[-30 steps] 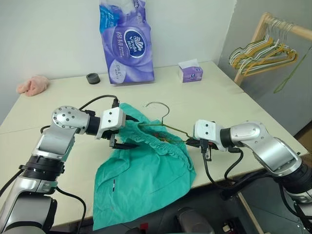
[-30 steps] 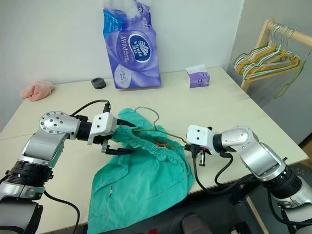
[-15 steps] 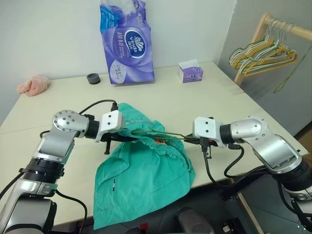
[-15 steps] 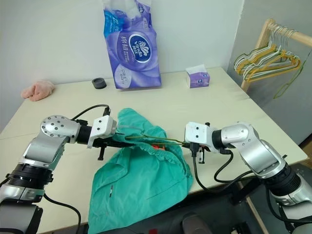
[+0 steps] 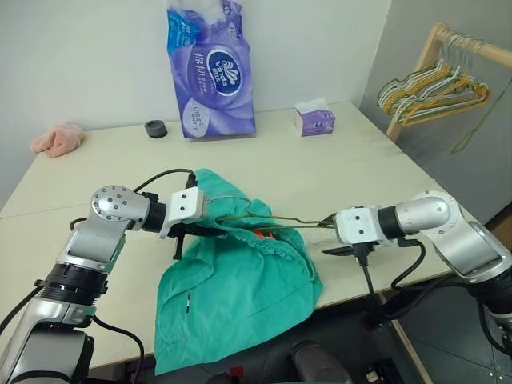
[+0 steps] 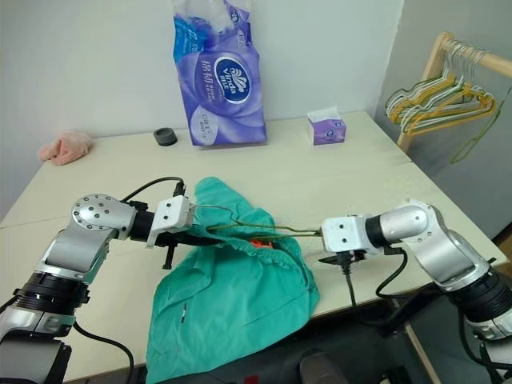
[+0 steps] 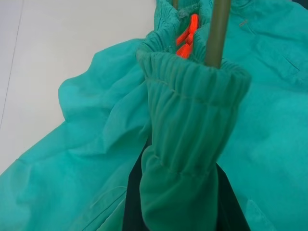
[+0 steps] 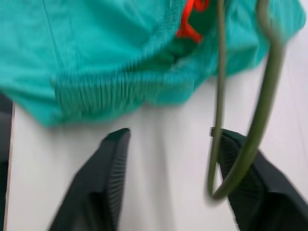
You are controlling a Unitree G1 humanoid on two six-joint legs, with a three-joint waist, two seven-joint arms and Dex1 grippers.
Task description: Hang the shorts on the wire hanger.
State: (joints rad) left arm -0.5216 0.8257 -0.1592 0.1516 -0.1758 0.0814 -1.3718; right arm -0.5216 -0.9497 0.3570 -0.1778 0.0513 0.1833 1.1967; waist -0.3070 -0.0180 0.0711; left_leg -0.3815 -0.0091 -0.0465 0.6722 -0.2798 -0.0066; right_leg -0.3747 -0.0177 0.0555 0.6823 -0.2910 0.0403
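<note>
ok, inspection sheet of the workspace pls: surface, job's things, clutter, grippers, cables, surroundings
surface: pale table, seam across it.
job's things: teal shorts at the near edge, legs hanging over it; wire hanger threaded through the waistband, one end sticking out on the right.
clutter: purple tissue-roll pack, small tissue box, black ring, pink cloth, all at the far side.
grippers: left gripper shut on the waistband; right gripper open, hanger end lying against one finger.
cables: black cables loop off both wrists.
surroundings: wooden rack with hangers to the right; wall behind.
</note>
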